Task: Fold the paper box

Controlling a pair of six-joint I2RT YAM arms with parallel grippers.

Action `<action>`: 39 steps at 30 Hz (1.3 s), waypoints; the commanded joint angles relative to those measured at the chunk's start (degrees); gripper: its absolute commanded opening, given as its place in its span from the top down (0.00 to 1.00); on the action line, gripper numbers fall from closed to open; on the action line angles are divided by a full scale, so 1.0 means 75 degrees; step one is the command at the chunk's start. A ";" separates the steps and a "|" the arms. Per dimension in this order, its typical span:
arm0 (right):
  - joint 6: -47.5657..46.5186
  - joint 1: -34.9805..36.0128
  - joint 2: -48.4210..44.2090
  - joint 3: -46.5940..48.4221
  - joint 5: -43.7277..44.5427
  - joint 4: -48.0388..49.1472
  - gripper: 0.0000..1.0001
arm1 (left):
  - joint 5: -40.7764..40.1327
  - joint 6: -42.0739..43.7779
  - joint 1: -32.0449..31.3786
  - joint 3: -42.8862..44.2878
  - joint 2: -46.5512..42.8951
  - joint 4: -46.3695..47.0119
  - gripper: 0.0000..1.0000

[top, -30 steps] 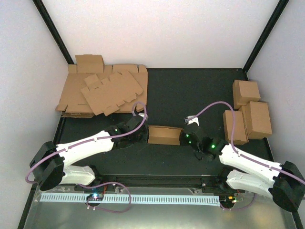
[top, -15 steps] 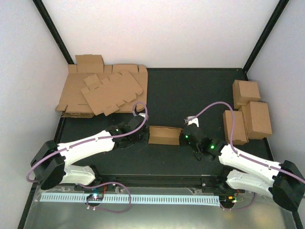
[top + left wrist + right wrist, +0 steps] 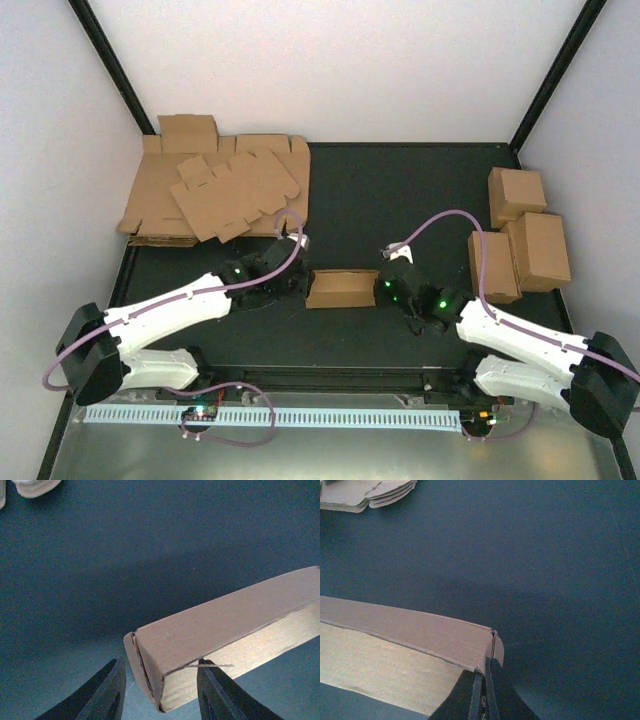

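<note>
So the paper box (image 3: 342, 289) is sitting in the middle of the black table (image 3: 400, 190), a bit toward the near edge, lying lengthwise left to right with one arm at each end.

The left gripper (image 3: 300, 284) is at the left end with its jaws parted. In the left wrist view, the box's end corner pokes in between the two fingers (image 3: 107, 695). There's a clear gap on one side, and the other finger is right up against the cardboard, so it's a loose straddle, not a squeeze.

The right gripper (image 3: 384, 290) is at the right end. Its fingers are pressed together with barely a slit between them, and the thin end wall of the box runs straight into that slit — it looks pinched.

I can't tell whether the box rests on the mat or hangs just off it.

At the far left there's a messy stack of flat blanks (image 3: 215, 195), and a few folded boxes (image 3: 525, 235) are along the right edge, the nearest one close beside the right arm.
</note>
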 commanded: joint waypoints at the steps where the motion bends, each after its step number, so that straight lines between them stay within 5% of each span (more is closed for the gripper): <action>1: -0.0123 0.0100 0.0199 0.0040 -0.0228 -0.0747 0.98 | -0.0178 0.0138 -0.0032 0.0402 -0.0259 -0.0279 0.61; 7: -0.0089 0.0099 0.0245 0.0127 -0.0152 -0.0821 0.98 | -0.0125 0.0126 -0.0035 0.0419 -0.0100 -0.0431 0.77; 23: -0.0036 0.0100 0.0304 0.0215 -0.0191 -0.0845 0.98 | 0.0055 -0.0085 -0.0049 0.0302 -0.0003 -0.0483 0.85; 28: -0.0006 0.0100 0.0225 0.0194 -0.0310 -0.0796 0.98 | 0.0173 -0.0206 -0.0044 0.0145 -0.0035 -0.0269 0.98; 39: 0.0185 0.0204 0.0123 -0.0206 -0.0385 -0.0445 0.98 | 0.0234 -0.0681 -0.0099 -0.0348 -0.0096 0.0346 0.98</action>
